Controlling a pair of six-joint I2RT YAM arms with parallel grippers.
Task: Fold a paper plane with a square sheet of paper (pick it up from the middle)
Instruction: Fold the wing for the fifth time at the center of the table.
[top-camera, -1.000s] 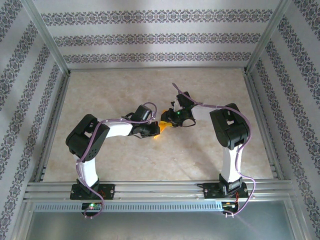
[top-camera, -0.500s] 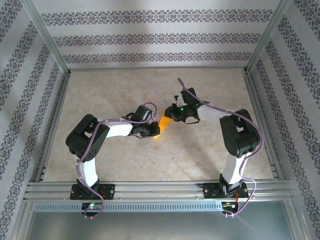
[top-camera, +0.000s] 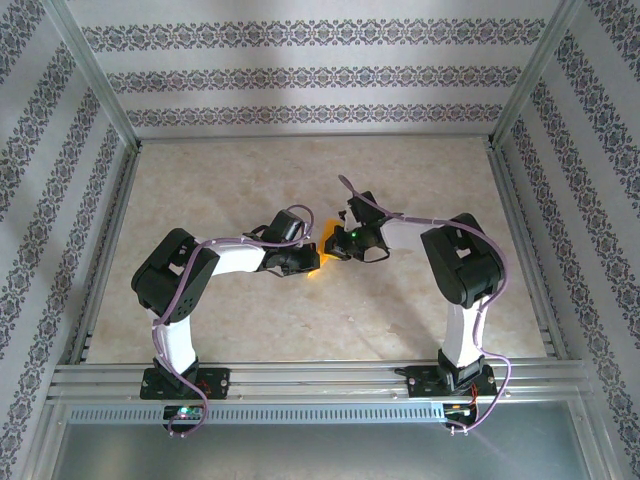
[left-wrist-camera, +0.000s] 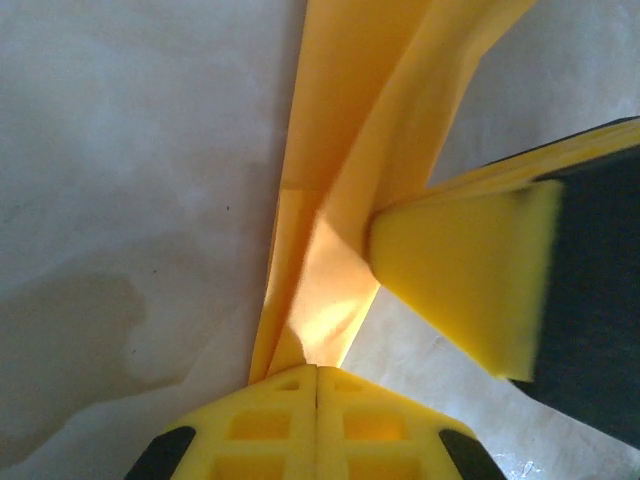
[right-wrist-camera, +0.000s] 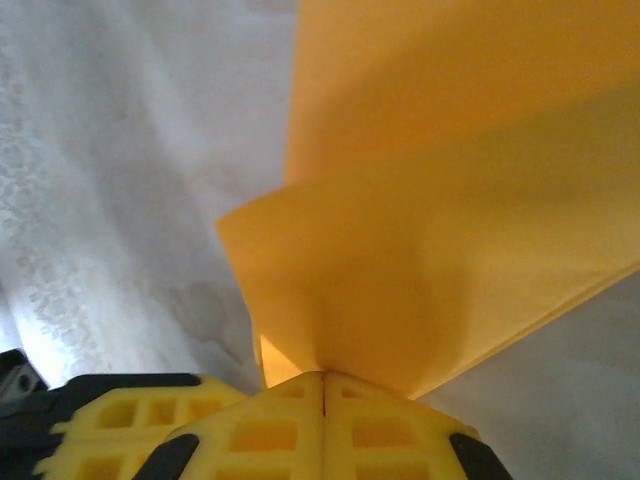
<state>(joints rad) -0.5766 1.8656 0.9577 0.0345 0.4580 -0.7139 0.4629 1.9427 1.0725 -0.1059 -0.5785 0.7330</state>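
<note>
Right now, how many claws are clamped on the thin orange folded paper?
2. The left claw pinches the thin orange folded paper at its narrow creased end; the right claw pinches a folded edge beside it, near the middle of the beige marbled table.

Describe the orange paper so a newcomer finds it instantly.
Look at the middle of the beige table, where the two arms' tips meet. The left gripper and the right gripper are both shut on the orange paper sheet, folded and creased. It is the one bright orange thing there.
</note>
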